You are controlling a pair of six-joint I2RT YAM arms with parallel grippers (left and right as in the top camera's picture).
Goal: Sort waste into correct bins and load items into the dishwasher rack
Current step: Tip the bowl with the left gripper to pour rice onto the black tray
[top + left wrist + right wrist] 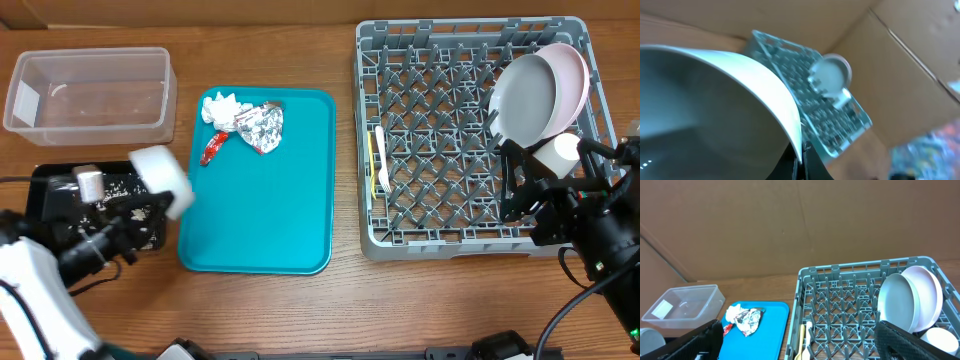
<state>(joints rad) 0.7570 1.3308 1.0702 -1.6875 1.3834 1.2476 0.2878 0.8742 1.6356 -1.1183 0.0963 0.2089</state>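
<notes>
My left gripper (160, 208) is shut on the rim of the small grey bowl (160, 172), which is tilted over the black tray (55, 210) speckled with white rice grains (125, 187). In the left wrist view the bowl (715, 110) fills the left side, its rim pinched between the fingers (812, 167). My right gripper (525, 195) stands open at the dishwasher rack's (450, 240) near right side, high above the white cup (565, 150). The rack holds the grey dish (525, 100), pink plate (572, 70), yellow spoon (372, 160) and white fork (381, 165).
A teal tray (260, 220) in the middle carries a crumpled napkin (222, 108), foil wrapper (260, 128) and red packet (212, 150). The clear tub (85, 95) sits at the back left. Brown cardboard walls stand behind the table.
</notes>
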